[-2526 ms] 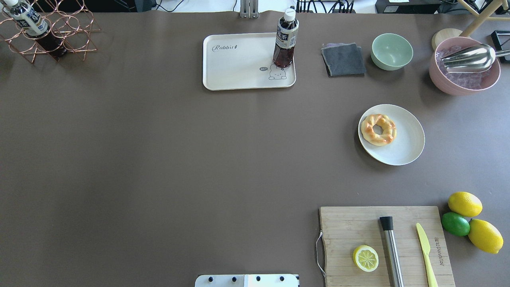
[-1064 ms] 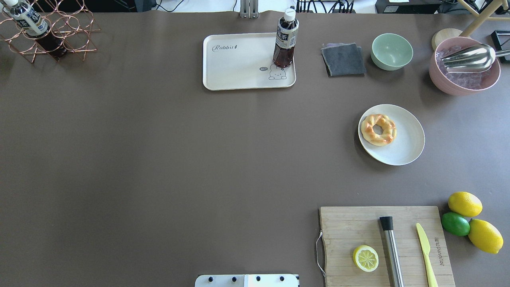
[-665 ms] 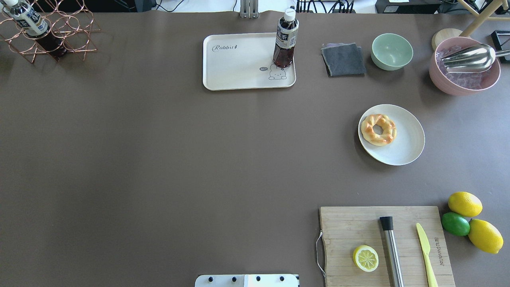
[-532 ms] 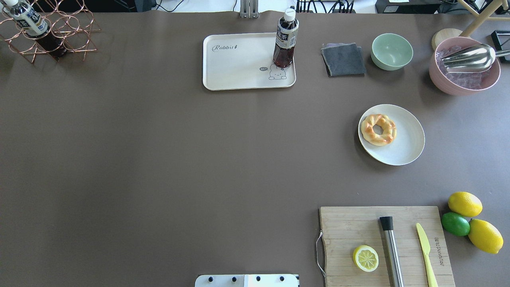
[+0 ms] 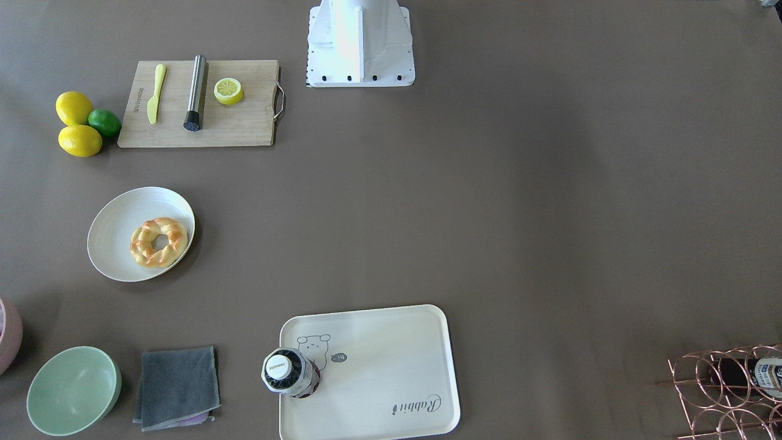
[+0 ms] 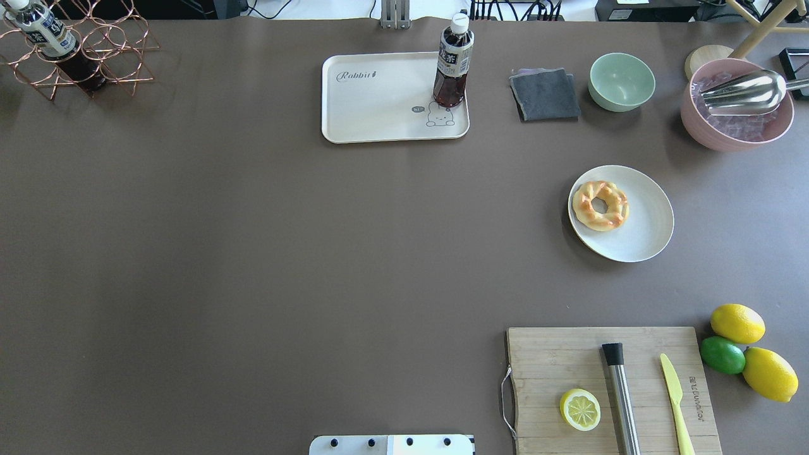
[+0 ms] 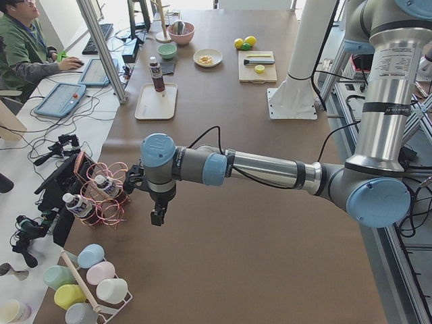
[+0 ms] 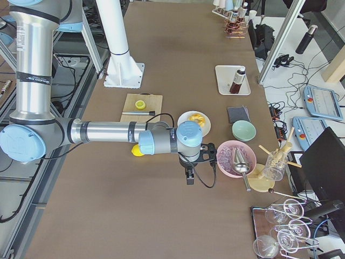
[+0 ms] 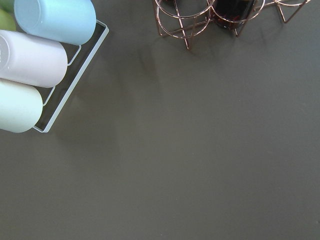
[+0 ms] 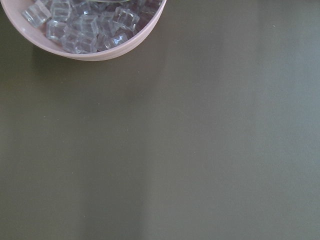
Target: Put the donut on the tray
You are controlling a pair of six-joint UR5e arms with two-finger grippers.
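The donut (image 6: 600, 205), a braided golden ring, lies on the left part of a round white plate (image 6: 648, 227) at the right of the table; it also shows in the front view (image 5: 159, 241). The cream tray (image 6: 379, 110) with "Rabbit" script sits at the far middle, with a dark drink bottle (image 6: 452, 63) standing on its right part. Neither gripper shows in the overhead or front views. My left gripper (image 7: 155, 220) hangs over the table's left part by the copper rack. My right gripper (image 8: 188, 180) hangs by the pink bowl. I cannot tell whether either is open or shut.
A grey cloth (image 6: 545, 95), a green bowl (image 6: 622, 81) and a pink bowl of ice with a metal scoop (image 6: 736, 104) stand at the far right. A cutting board (image 6: 610, 388) holds a lemon half, a muddler and a knife. Lemons and a lime (image 6: 722, 354) lie beside it. A copper rack (image 6: 82, 50) stands far left.
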